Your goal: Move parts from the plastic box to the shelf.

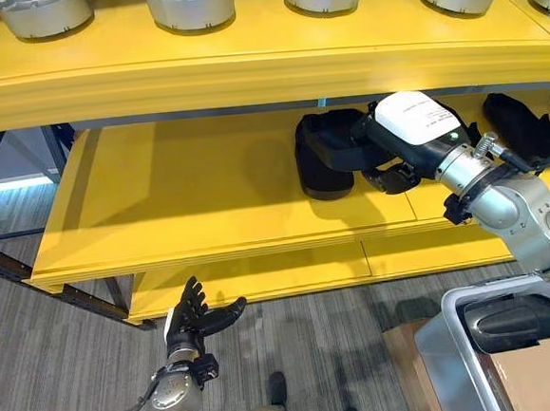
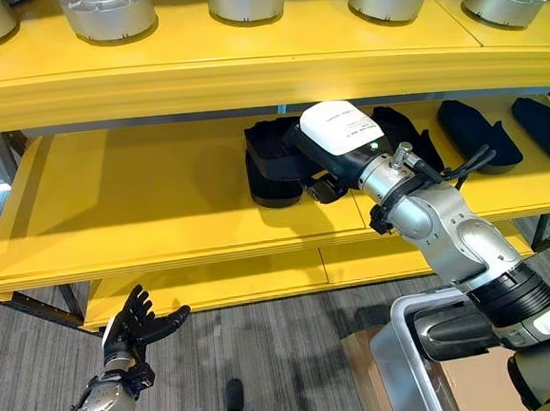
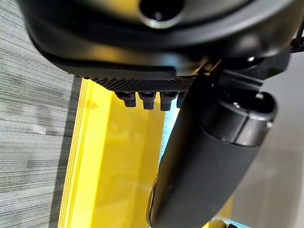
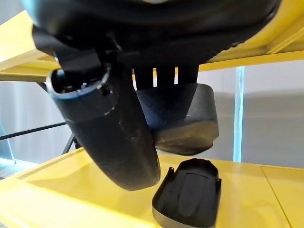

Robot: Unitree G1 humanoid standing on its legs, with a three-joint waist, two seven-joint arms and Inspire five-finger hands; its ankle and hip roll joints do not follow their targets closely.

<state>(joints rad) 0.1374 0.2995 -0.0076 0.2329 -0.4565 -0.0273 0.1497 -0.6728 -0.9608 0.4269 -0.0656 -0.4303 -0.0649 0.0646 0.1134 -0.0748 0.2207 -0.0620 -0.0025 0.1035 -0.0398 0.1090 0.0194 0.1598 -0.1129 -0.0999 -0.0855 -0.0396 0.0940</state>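
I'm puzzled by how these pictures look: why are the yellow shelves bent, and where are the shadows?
Left eye view: the upper shelf edge bows, so the lens distorts; it shades the middle shelf's back. Right wrist view: the right hand looms dark and soft-edged, holding a black part.

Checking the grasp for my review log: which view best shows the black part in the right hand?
The right wrist view: the black part hangs pinched in the right hand, above the shelf. Both eye views show it mostly hidden behind that hand.

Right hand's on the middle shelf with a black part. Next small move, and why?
Probably lower a little, then open. In the right wrist view the right hand grips the black part above the yellow shelf, another black part lying just beneath.
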